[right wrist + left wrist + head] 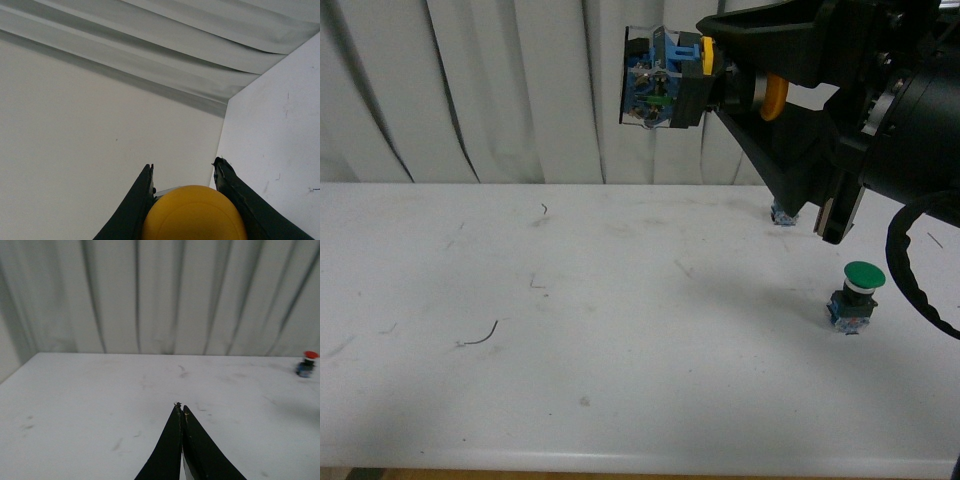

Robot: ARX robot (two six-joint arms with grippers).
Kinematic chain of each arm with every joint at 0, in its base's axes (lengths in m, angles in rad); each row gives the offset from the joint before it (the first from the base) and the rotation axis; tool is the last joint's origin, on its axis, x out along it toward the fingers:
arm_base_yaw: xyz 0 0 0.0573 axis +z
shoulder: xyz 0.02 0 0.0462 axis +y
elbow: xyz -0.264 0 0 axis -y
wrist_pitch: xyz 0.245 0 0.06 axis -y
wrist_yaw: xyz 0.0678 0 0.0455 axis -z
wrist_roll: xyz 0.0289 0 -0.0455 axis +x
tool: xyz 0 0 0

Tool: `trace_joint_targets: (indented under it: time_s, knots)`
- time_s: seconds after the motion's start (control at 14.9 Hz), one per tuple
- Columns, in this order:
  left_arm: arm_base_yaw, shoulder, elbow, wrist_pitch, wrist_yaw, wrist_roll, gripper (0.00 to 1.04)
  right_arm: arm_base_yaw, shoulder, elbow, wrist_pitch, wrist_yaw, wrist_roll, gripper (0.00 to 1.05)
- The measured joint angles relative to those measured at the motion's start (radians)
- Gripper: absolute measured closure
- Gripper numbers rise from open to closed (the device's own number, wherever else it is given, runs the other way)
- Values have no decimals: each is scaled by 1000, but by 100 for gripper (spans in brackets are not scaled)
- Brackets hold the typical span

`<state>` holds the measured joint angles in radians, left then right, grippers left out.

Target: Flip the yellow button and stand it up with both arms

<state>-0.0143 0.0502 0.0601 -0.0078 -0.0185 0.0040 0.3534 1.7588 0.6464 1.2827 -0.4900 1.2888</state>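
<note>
My right gripper (720,75) is shut on the yellow button (670,85) and holds it high above the white table (620,330), in front of the curtain. The button lies sideways: its blue contact block points left and its yellow cap (774,97) sits back between the fingers. In the right wrist view the yellow cap (195,215) fills the gap between the right gripper's (185,170) jaws. My left gripper (181,407) is shut and empty, with its tips over the table; it does not show in the front view.
A green-capped button (860,295) stands on the table at the right. A red-capped button (307,362) stands near the far edge; in the front view only its blue base (783,214) shows below the right arm. A pleated white curtain (520,90) hangs behind the table.
</note>
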Motion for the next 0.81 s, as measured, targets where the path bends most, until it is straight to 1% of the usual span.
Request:
trace_joint_targets:
  time_s: [0.07, 0.13, 0.27, 0.54, 0.6, 0.67, 0.81]
  knots:
    - [24, -1, -6, 0, -1, -3, 103, 0, 0, 0, 0, 0, 0, 70]
    - [11, -8, -11, 0, 20, -3, 103, -1, 0, 0, 0, 0, 0, 70]
    - [14, -40, -50, -2, 20, -3, 103, -2, 0, 0, -1, 0, 0, 70]
    - [13, -42, -51, 3, 19, -3, 103, -1, 0, -1, 3, 0, -3, 70]
    - [13, -42, -51, 4, 18, -4, 97, 0, 0, -1, -2, 0, -9, 70]
    - [13, -42, -51, 4, 18, -4, 84, 0, -2, -1, -1, -5, -30, 70]
    - [13, -42, -51, 4, 18, -4, 60, -2, -30, 0, -2, -2, -128, 70]
